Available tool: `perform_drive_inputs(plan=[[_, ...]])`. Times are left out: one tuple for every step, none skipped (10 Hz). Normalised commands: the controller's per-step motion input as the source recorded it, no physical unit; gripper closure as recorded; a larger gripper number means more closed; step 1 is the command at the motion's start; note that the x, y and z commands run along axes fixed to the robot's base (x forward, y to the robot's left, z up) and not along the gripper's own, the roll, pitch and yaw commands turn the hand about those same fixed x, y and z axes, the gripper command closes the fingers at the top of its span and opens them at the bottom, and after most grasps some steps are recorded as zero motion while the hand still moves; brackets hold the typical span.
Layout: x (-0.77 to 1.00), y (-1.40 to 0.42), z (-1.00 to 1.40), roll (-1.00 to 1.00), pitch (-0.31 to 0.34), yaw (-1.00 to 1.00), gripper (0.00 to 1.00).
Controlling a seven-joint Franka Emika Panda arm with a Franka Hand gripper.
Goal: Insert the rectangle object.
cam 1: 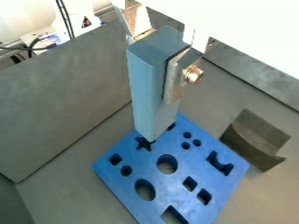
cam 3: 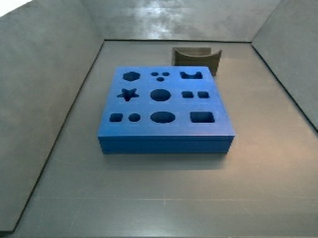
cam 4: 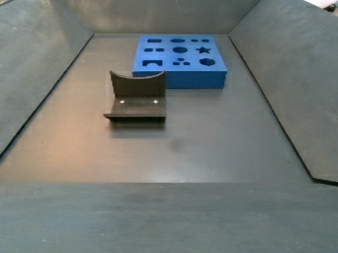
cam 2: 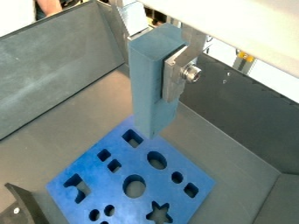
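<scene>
here the claw (cam 1: pixel 176 66), high above the tabletop (cam 3: pixel 261 177), grips the rectangle object (cam 1: pixel 155 87) upright, end-down over the blue board (cam 1: pixel 176 171), seemingly so it can drop into the rectangular hole (cam 3: pixel 203 117) at the board's 4 o'clock.

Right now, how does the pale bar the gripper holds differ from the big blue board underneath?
The rectangle object is pale grey-blue, while the blue board is a deep, saturated blue. The bar is long, slim and held upright in the air by the gripper, whereas the board is broad, flat and lies on the floor. The bar's faces are plain; the board's top is cut with shaped holes. Both are blue and straight-edged.
</scene>
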Motion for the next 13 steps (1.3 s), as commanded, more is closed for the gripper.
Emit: perform_drive_inputs(plan=[[0.03,-0.53,-1.00,0.14,-0.003,0.02,1.00],[0.07,-0.44,-1.00,0.14,-0.030,0.02,1.00],[0.07,-0.37,-0.96,0.13,-0.029,0.02,1.00],[0.05,-0.22,-0.68,0.11,-0.034,0.02,1.00],[0.03,-0.14,-0.49,0.09,-0.044,0.02,1.00],[0.02,-0.08,-0.24,0.08,-0.065,0.03,1.00],[0.03,0.36,1.00,0.02,0.196,-0.16,1.00],[0.00,0.35,1.00,0.00,0.235,-0.15,1.00],[0.00,0.35,1.00,-0.04,0.232,-0.13,1.00],[0.05,0.26,0.71,-0.05,0.183,-0.06,1.00],[0.05,0.16,0.51,-0.02,0.160,-0.03,1.00],[0.03,0.07,0.29,-0.01,0.121,-0.02,1.00],[0.02,0.06,0.21,-0.02,0.101,-0.02,1.00]])
